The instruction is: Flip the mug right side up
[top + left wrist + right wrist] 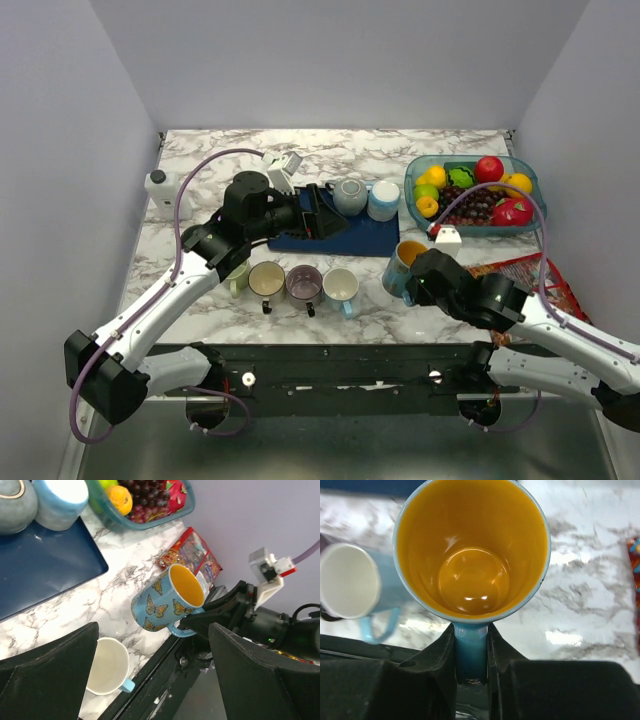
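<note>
The blue butterfly mug (402, 266) with an orange inside is tilted, mouth up, near the table's front edge, right of a row of mugs. My right gripper (412, 287) is shut on its blue handle; the right wrist view looks straight into the mug (470, 545), with the handle pinched in the gripper (471, 640). The left wrist view shows the mug (160, 602) leaning with its base close to the marble; whether it touches, I cannot tell. My left gripper (325, 215) is open and empty above the blue tray (375, 238); its fingers (50, 675) stand wide apart.
Several upright mugs stand in a row, the nearest a white-inside one (341, 287). A grey mug (349, 195) and a light blue mug (383, 199) sit on the tray. A fruit basket (520, 205) is back right, a snack packet (530, 275) right, a white bottle (157, 190) left.
</note>
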